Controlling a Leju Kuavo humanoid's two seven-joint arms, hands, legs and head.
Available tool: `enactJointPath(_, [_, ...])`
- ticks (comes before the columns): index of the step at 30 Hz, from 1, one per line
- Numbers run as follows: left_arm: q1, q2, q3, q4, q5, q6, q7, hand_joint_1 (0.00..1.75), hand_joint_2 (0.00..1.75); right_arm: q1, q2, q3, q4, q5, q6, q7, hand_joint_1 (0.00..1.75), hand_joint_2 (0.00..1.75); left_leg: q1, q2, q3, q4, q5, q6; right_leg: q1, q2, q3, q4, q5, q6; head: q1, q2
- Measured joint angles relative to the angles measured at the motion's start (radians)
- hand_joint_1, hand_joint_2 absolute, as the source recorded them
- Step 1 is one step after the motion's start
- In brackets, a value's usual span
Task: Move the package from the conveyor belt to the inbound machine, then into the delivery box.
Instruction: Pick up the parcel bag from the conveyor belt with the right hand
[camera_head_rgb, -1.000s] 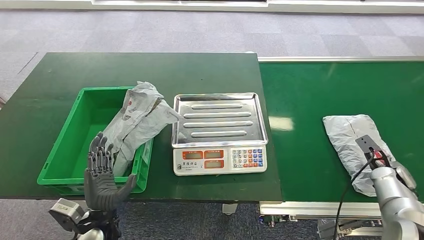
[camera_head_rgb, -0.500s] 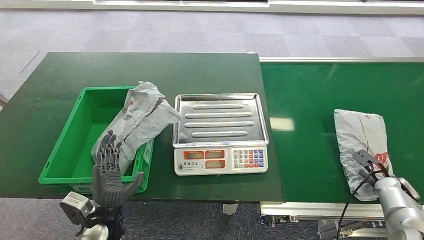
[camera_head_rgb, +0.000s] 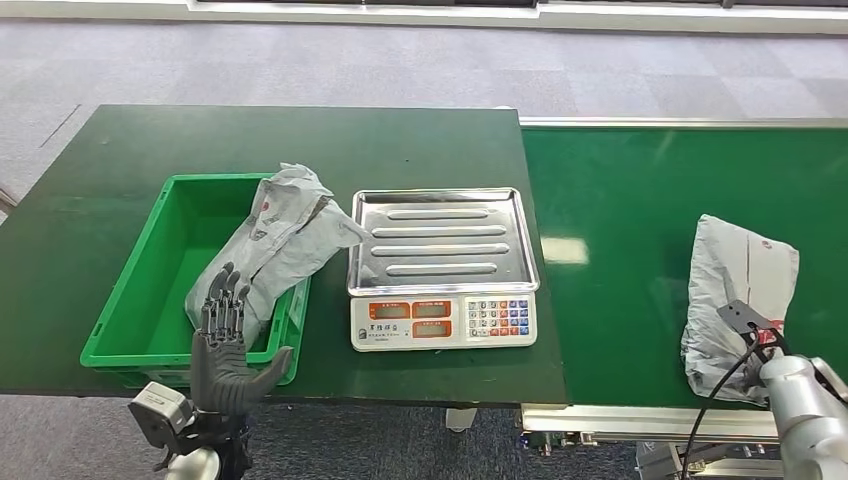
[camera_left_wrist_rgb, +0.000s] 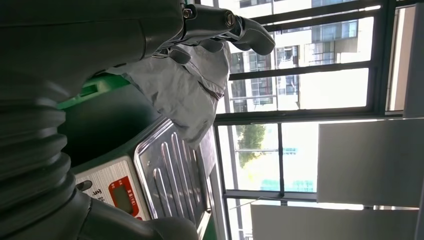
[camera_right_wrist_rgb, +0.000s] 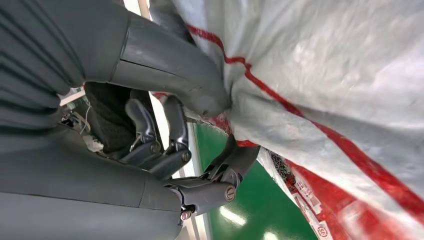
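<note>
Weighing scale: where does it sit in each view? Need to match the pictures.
Head view: weighing scale mid-table, between the green bin and the conveyor belt.
Left wrist view: its ribbed steel tray and red display sit low in the picture, past the left hand.
Right wrist view: not in it.
Shared landmark: the grey package draped over the bin's wall beside the scale, also in the left wrist view.

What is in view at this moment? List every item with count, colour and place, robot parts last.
package on belt: 1, grey with red print, on the conveyor belt, held by the right hand
conveyor belt: 1, green, right of the table
scale: 1, silver tray, white front, mid table
crate: 1, green, left on the table
package in crate: 1, grey, leaning over the crate's rim
table: 1, dark green
left hand: dark, fingers spread, before the crate
right hand: dark, gripping the package on belt
</note>
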Motion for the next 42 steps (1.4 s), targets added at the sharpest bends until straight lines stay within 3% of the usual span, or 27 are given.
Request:
enactJointPath(6, [-0.003,0.004,-0.006,0.009,0.0,0.0,-0.003,0.0,1.75,0.002,0.0,-0.001,0.0,0.003,-0.015,-0.004,1.75,1.75,0.0,0.0,0.002,0.0,0.0,0.001,0.0,0.0,0.004,-0.002,0.0,0.0,0.0,0.0])
enactJointPath(9, [-0.002,0.006,-0.009,0.01,0.0,0.002,-0.005,0.0,1.75,0.005,0.001,-0.012,0.0,0.009,-0.11,-0.048,1.75,1.75,-0.001,0.0,0.0,0.0,0.0,0.001,-0.001,-0.001,0.004,-0.002,0.001,0.001,0.0,0.0])
enactJointPath(11, [0.003,0.007,-0.009,0.002,0.001,0.01,-0.005,0.0,1.75,0.004,0.005,-0.027,-0.002,-0.006,-0.223,-0.154,1.75,1.75,-0.002,0.0,-0.003,0.0,0.0,0.001,-0.002,0.0,0.003,-0.002,0.001,0.001,0.0,0.0])
enactJointPath(16, [0.019,0.009,-0.008,-0.045,0.002,0.038,-0.003,0.0,1.75,-0.07,0.053,-0.093,-0.049,-0.141,-0.498,-0.628,1.75,1.75,-0.001,0.004,-0.004,-0.001,0.0,0.0,-0.001,0.005,0.0,-0.001,0.002,0.001,0.0,0.0])
enactJointPath(18, [0.02,0.009,-0.007,-0.06,0.002,0.049,-0.002,0.0,1.75,-0.114,0.089,-0.115,-0.082,-0.179,-0.558,-0.738,1.75,1.75,-0.001,0.004,-0.001,-0.001,0.001,0.0,-0.001,0.005,-0.001,-0.001,0.003,0.0,0.0,0.0])
enactJointPath(21, [0.02,0.009,-0.006,-0.076,0.002,0.055,-0.001,0.0,1.75,-0.161,0.136,-0.125,-0.121,-0.203,-0.586,-0.774,1.75,1.75,0.0,0.001,0.0,-0.001,0.002,-0.001,0.0,0.002,0.0,-0.001,0.003,0.0,0.0,0.0])
enactJointPath(26, [0.022,0.009,-0.006,-0.084,0.002,0.059,0.0,0.0,1.75,-0.176,0.168,-0.126,-0.156,-0.238,-0.59,-0.796,1.75,1.75,0.0,-0.002,-0.002,-0.001,0.002,-0.001,0.0,-0.002,0.001,-0.001,0.003,0.0,0.0,0.0])
enactJointPath(29, [0.022,0.009,-0.003,-0.088,0.005,0.072,-0.003,0.0,1.75,-0.183,0.195,-0.125,-0.182,-0.268,-0.609,-0.894,1.75,1.75,-0.001,-0.002,-0.004,-0.001,0.002,-0.001,-0.001,-0.001,0.0,-0.001,0.003,0.0,0.0,0.0])
enactJointPath(32, [0.012,0.01,0.006,-0.091,0.01,0.09,-0.008,0.0,1.75,-0.223,0.268,-0.099,-0.244,-0.278,-0.635,-0.968,1.75,1.75,-0.001,0.004,-0.003,-0.001,0.002,-0.001,0.0,0.005,-0.002,0.0,0.004,-0.001,0.0,0.0])
enactJointPath(35, [-0.006,0.01,0.011,-0.092,0.01,0.103,-0.01,0.0,1.75,-0.278,0.362,-0.008,-0.317,-0.27,-0.667,-0.936,1.75,1.75,0.0,0.008,-0.001,-0.002,0.004,-0.004,0.0,0.01,-0.004,0.0,0.006,-0.003,0.0,0.0])
enactJointPath(39, [-0.018,0.011,0.012,-0.093,0.01,0.114,-0.012,0.0,1.75,-0.31,0.433,0.125,-0.384,-0.293,-0.7,-0.886,0.0,1.75,0.002,0.003,-0.002,-0.002,0.007,-0.006,0.002,0.005,-0.004,0.001,0.006,-0.005,0.0,0.0])
enactJointPath(42, [-0.021,0.011,0.014,-0.095,0.006,0.117,-0.009,0.0,1.75,-0.312,0.456,0.195,-0.434,-0.303,-0.675,-0.787,0.0,1.75,0.003,0.002,-0.003,-0.002,0.007,-0.006,0.002,0.003,-0.006,0.001,0.006,-0.005,0.0,0.0])
